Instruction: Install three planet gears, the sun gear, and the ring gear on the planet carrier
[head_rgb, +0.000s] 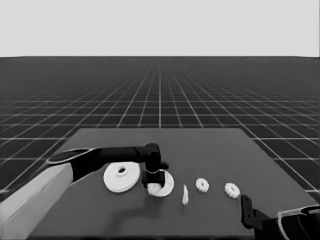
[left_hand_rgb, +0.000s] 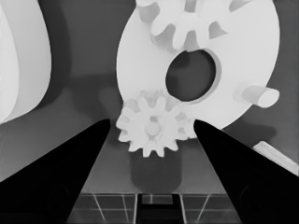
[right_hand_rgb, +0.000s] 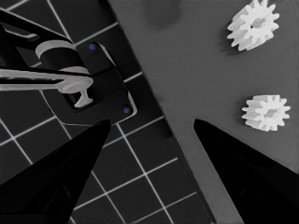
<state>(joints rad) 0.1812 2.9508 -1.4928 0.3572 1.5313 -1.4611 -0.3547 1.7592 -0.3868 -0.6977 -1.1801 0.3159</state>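
White gear (left_hand_rgb: 152, 129) sits between open left jaws, smaller round part (left_hand_rgb: 243, 60) partly cut off.

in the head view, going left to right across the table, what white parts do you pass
larger round part → smaller round part, with the left gripper over it → thin white piece → gear → another gear. The right gripper waits at the lower right corner.

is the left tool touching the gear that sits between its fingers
Apart. The left wrist view shows dark gaps between the gear on the smaller round part and each finger of the open left tool.
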